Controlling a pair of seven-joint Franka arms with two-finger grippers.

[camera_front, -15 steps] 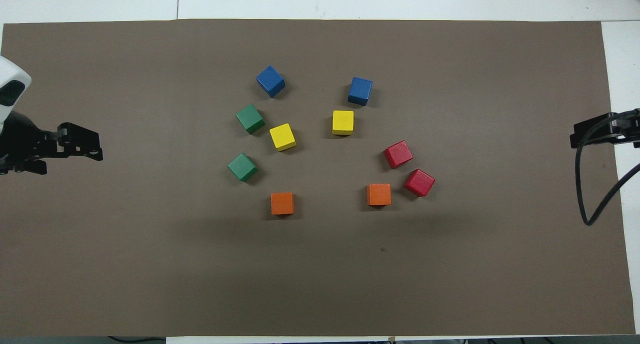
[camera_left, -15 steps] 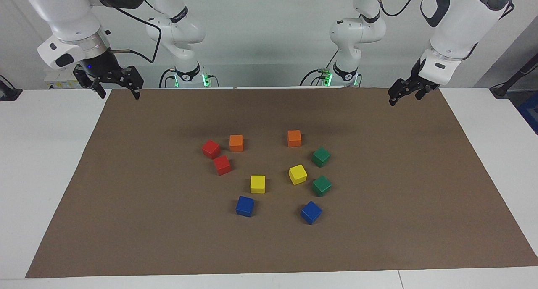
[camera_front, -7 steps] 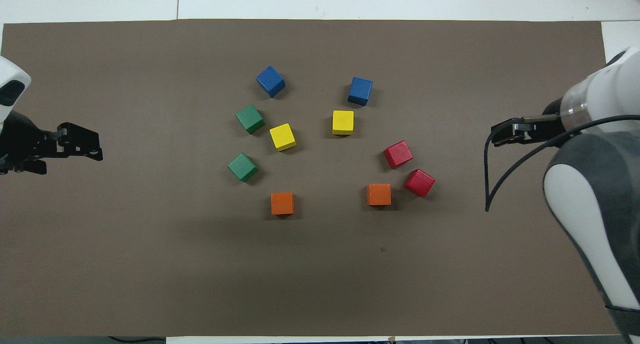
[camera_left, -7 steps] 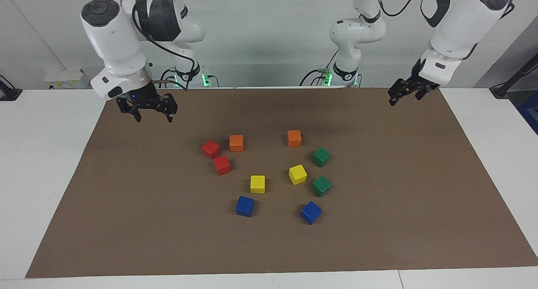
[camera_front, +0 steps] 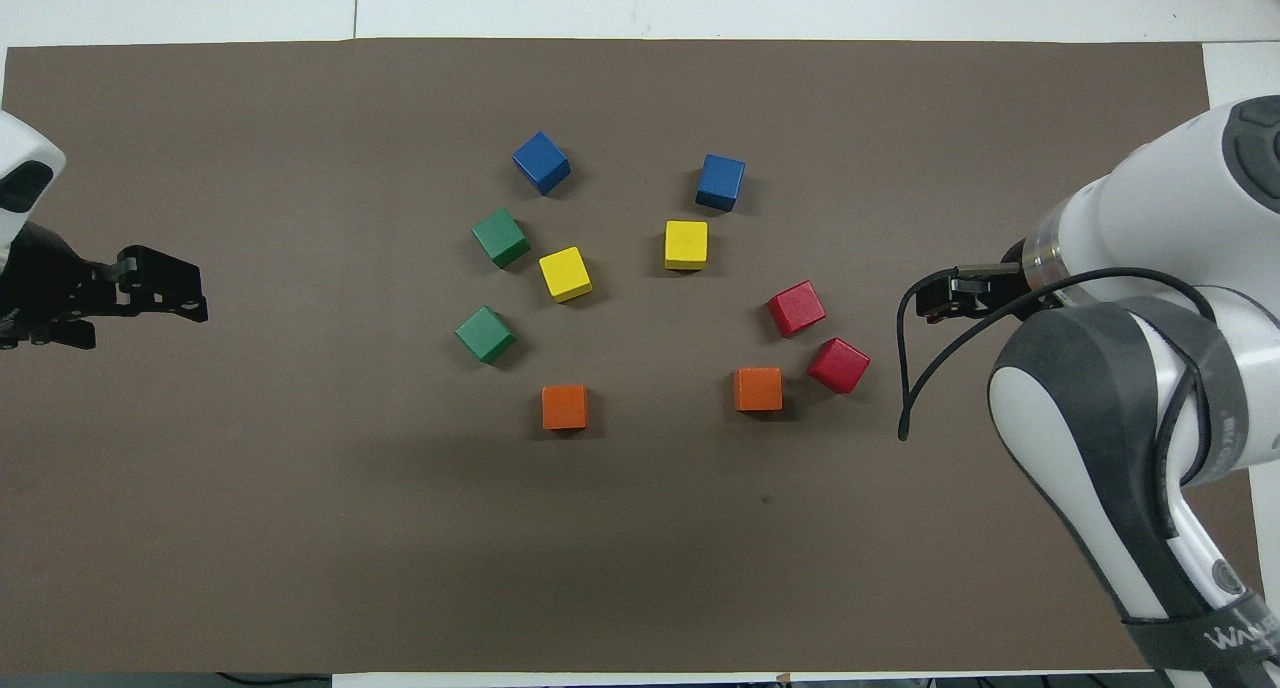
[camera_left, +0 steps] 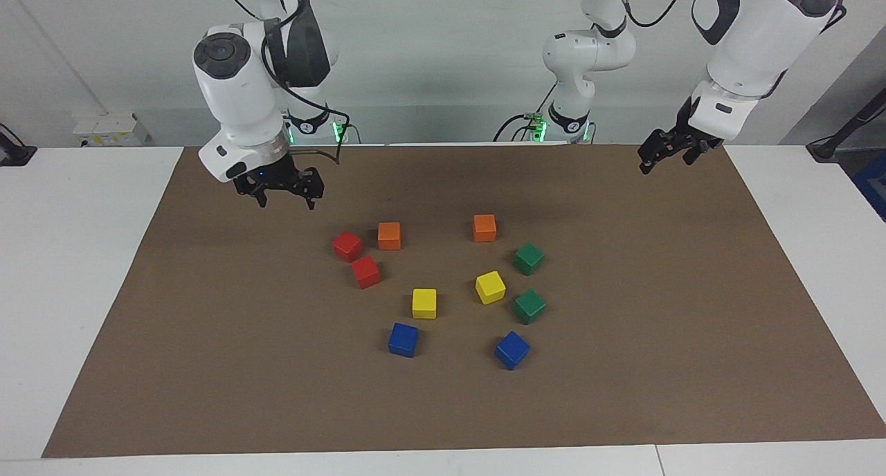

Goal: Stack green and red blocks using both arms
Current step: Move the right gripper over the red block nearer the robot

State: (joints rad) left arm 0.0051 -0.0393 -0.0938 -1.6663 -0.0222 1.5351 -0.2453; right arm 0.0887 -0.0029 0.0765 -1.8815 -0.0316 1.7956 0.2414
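Two red blocks (camera_left: 347, 245) (camera_left: 365, 272) lie close together on the brown mat, toward the right arm's end; in the overhead view they show as one (camera_front: 796, 308) and the other (camera_front: 838, 365). Two green blocks (camera_left: 529, 259) (camera_left: 530, 306) lie toward the left arm's end, also in the overhead view (camera_front: 500, 237) (camera_front: 485, 334). My right gripper (camera_left: 286, 200) is open and empty, up over bare mat beside the red blocks; the overhead view shows it (camera_front: 935, 298) partly hidden by its arm. My left gripper (camera_left: 666, 162) is open and empty and waits over the mat's left edge.
Two orange cubes (camera_left: 389, 235) (camera_left: 484, 227), two yellow cubes (camera_left: 424, 303) (camera_left: 490, 287) and two blue cubes (camera_left: 403, 340) (camera_left: 512, 350) lie among the red and green ones. The brown mat (camera_left: 208, 365) covers most of the white table.
My right arm has swung in from its end of the table toward the red blocks, gripper lower over the mat. The left arm and all cubes have not moved.
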